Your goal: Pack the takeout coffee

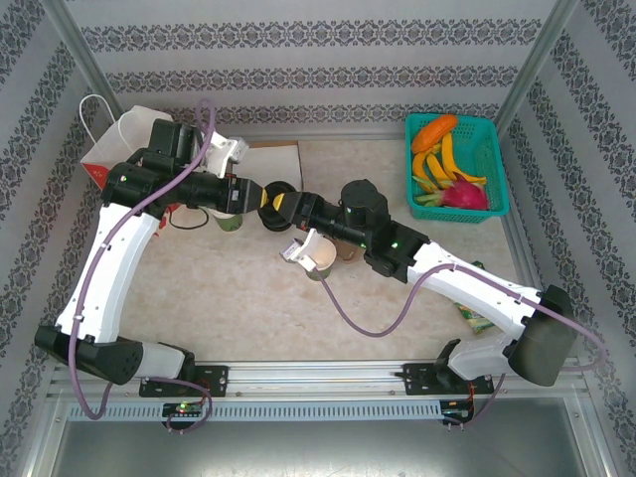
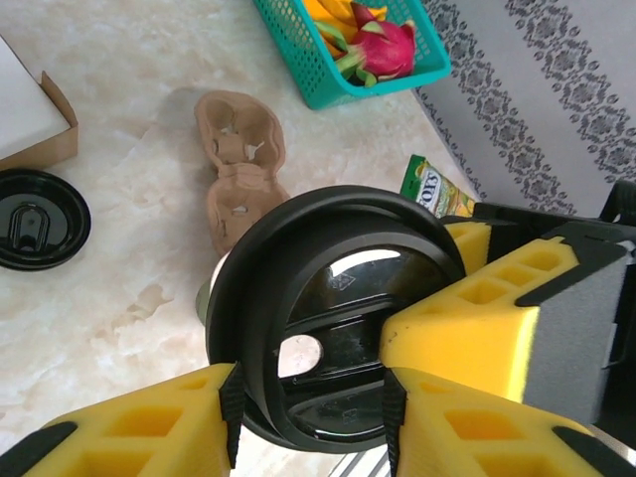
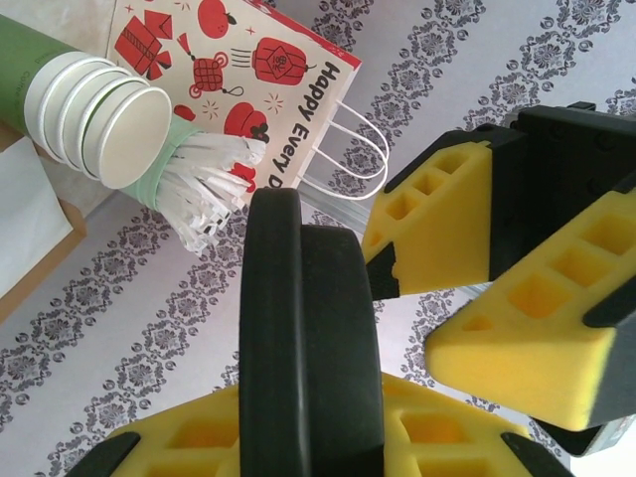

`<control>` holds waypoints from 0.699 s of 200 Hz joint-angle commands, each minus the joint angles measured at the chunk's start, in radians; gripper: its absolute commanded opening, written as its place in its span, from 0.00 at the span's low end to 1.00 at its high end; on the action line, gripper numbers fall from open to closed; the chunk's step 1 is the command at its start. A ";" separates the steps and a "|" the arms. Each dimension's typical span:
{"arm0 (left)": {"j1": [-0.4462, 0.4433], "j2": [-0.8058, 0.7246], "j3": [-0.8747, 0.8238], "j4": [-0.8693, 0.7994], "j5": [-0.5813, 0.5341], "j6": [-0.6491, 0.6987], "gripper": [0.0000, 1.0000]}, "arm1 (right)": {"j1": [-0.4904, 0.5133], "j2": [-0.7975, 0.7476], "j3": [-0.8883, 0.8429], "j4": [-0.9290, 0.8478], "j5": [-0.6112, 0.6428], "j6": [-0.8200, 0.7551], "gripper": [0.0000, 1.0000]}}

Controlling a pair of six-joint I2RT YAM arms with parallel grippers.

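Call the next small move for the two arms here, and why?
Probably close the left gripper fully on the black lid before anything else moves. The right gripper is clamped on the lid, holding it edge-on in mid-air. The left pads flank its rim, but I can't tell whether they grip firmly. Opening the right now could drop it.

Up close, the black lid (image 2: pixel 328 298) stands tilted between the left gripper (image 2: pixel 311 417) pads, its rim touching both. The right gripper (image 2: pixel 447 313) presses in from the right. Beyond, on the marble table (image 2: pixel 129 298): a pulp cup carrier (image 2: pixel 238 169), a second lid (image 2: pixel 35 219), a teal fruit basket (image 2: pixel 328 84).
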 commanded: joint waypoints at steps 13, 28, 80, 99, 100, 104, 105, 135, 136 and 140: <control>-0.015 0.031 0.046 -0.070 -0.061 0.055 0.43 | 0.017 0.008 0.028 0.026 0.017 -0.244 0.12; -0.016 0.041 0.048 -0.072 -0.095 0.046 0.39 | 0.018 0.008 0.027 0.036 0.013 -0.245 0.12; -0.019 0.064 0.043 -0.070 -0.037 0.057 0.34 | 0.023 0.013 0.019 0.054 0.023 -0.247 0.11; -0.025 0.074 0.045 -0.070 -0.008 0.061 0.33 | 0.023 0.013 0.019 0.054 0.022 -0.247 0.11; -0.025 0.074 0.045 -0.071 -0.008 0.061 0.33 | 0.023 0.013 0.019 0.055 0.022 -0.247 0.11; -0.027 0.076 0.047 -0.071 -0.010 0.063 0.33 | 0.023 0.013 0.020 0.055 0.023 -0.247 0.11; -0.028 0.077 0.047 -0.072 -0.012 0.063 0.33 | 0.023 0.013 0.020 0.055 0.024 -0.246 0.11; -0.042 0.094 0.062 -0.077 -0.044 0.063 0.30 | 0.024 0.013 0.023 0.046 0.019 -0.252 0.11; -0.043 0.095 0.063 -0.078 -0.045 0.063 0.29 | 0.024 0.013 0.023 0.046 0.019 -0.253 0.11; -0.046 0.099 0.065 -0.081 -0.052 0.064 0.29 | 0.024 0.014 0.022 0.046 0.018 -0.254 0.11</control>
